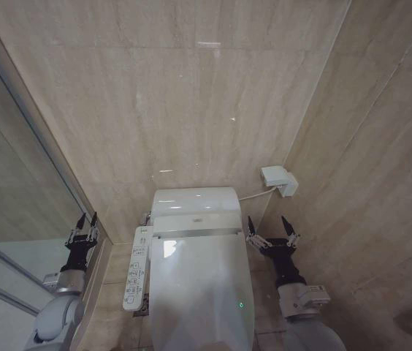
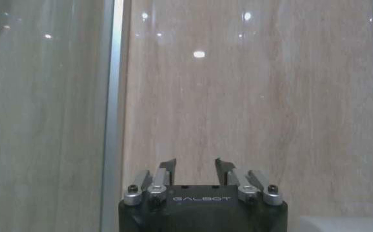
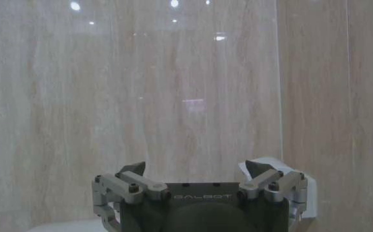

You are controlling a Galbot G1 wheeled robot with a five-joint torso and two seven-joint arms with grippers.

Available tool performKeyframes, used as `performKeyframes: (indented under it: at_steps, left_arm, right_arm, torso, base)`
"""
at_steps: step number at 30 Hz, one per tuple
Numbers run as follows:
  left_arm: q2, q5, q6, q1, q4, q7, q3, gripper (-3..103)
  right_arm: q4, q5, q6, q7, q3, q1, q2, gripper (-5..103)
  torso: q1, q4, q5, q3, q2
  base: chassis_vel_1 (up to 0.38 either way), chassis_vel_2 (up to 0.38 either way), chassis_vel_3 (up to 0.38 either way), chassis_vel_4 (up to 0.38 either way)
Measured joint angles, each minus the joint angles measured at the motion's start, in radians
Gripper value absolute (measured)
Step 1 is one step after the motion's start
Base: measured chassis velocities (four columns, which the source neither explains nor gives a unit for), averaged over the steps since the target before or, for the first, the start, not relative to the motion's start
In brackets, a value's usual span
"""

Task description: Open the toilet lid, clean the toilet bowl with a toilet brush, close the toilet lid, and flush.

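The toilet lid (image 1: pixel 200 285) lies closed. Left gripper (image 1: pixel 87 223) at nine o'clock, right gripper (image 1: pixel 272 227) at three o'clock, both spread, empty.

I count one toilet, and its one toilet lid (image 1: pixel 199 292) lies flat between my two grippers. One control panel (image 1: pixel 136 276) runs along the toilet's side nearest my left gripper (image 1: pixel 88 219), and it carries several small buttons, too small to count. One green light (image 1: pixel 240 304) glows on the lid, toward my right gripper (image 1: pixel 272 224). One white wall box (image 1: pixel 279 180) sits ahead of my right gripper, with one cable (image 1: pixel 253 194) leading from it toward the toilet. Each gripper has two fingers, spread apart. One glass partition (image 1: pixel 16 183) with one metal frame strip (image 2: pixel 112 111) stands beside my left gripper.
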Motion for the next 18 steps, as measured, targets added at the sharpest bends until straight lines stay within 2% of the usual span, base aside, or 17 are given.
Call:
performKeyframes:
  at_steps: [3, 4, 10, 11, 17, 18]
  left_arm:
    - [-0.009, 0.004, 0.029, 0.028, -0.054, -0.020, -0.022, 28]
    - [-0.017, 0.004, 0.049, 0.042, -0.081, -0.028, -0.036, 55]
    - [-0.040, 0.002, 0.093, 0.107, -0.172, -0.045, -0.087, 55]
    - [-0.045, 0.001, 0.100, 0.123, -0.195, -0.048, -0.099, 82]
    - [-0.068, -0.009, 0.125, 0.185, -0.281, -0.060, -0.123, 82]
    - [-0.075, -0.006, 0.126, 0.202, -0.300, -0.063, -0.120, 100]
  right_arm:
    - [0.000, 0.000, 0.000, 0.000, 0.000, 0.000, 0.000, 100]
    - [0.000, 0.000, 0.000, 0.000, 0.000, 0.000, 0.000, 100]
    - [0.000, 0.000, 0.000, 0.000, 0.000, 0.000, 0.000, 100]
    - [0.000, 0.000, 0.000, 0.000, 0.000, 0.000, 0.000, 100]
    - [0.000, 0.000, 0.000, 0.000, 0.000, 0.000, 0.000, 100]
    - [0.000, 0.000, 0.000, 0.000, 0.000, 0.000, 0.000, 100]
  torso:
    - [0.000, 0.0000, 0.0002, 0.000, 0.000]
    - [0.000, -0.0001, 0.0001, 0.000, 0.000]
    - [0.000, 0.0001, 0.0000, 0.000, 0.000]
    - [0.000, 0.0001, 0.0000, 0.000, 0.000]
    - [0.000, 0.0001, 0.0001, 0.000, 0.000]
    - [0.000, 0.0000, 0.0001, 0.000, 0.000]
  base:
    - [0.000, 0.000, 0.000, 0.000]
    - [0.000, 0.000, 0.000, 0.000]
    - [0.000, 0.000, 0.000, 0.000]
    - [0.000, 0.000, 0.000, 0.000]
    - [0.000, 0.000, 0.000, 0.000]
    - [0.000, 0.000, 0.000, 0.000]
